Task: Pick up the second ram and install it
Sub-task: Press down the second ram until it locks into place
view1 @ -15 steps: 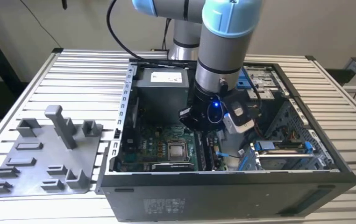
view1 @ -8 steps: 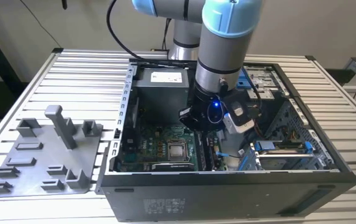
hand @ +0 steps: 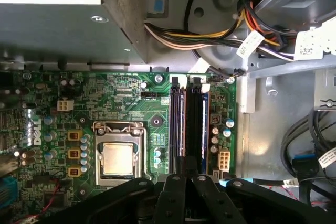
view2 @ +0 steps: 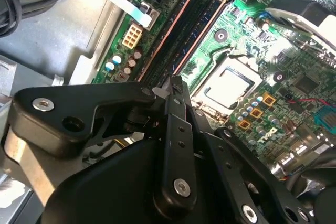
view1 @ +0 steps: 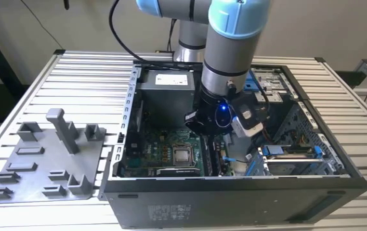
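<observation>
First wrist view: second ram (hand: pixel 203 129), dark, slotted upright.

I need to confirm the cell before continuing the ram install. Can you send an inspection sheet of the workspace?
Surface: slatted metal table, carrying an open computer case.
Job's things: long black memory slots on the green motherboard; the second ram cannot be told apart from the slots.
Clutter: grey parts fixture on the table, at the exterior view's left of the case.
Grippers: hand is inside the case, at one end of the memory slots.
Cables: coloured wire bundle beyond the motherboard; black cable along the arm.
Surroundings: plain wall behind the table.
</observation>
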Motion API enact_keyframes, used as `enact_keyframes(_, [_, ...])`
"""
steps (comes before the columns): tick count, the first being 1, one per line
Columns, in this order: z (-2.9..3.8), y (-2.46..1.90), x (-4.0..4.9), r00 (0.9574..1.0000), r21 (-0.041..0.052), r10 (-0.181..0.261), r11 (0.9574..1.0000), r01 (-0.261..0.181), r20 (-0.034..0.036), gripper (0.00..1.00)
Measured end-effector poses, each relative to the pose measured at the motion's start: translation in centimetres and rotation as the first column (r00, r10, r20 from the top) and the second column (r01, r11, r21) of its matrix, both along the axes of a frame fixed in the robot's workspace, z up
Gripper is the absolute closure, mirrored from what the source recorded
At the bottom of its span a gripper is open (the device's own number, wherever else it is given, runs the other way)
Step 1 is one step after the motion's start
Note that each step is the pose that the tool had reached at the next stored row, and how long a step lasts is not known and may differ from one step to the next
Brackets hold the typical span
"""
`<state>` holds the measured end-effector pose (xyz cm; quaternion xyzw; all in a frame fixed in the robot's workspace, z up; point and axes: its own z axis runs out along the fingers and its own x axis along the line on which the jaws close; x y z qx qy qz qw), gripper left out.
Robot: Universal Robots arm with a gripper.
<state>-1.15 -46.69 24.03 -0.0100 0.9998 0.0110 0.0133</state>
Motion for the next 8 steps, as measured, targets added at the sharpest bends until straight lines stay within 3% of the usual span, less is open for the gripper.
enact_keyframes(4, [-0.01,0.0,0.01,0.9973,0.0002,0.074,0.9973,-0.074,0.0,0.89])
enact_keyframes(8, [-0.01,0.0,0.01,0.9893,0.0002,0.146,0.9893,-0.146,0.0,0.89])
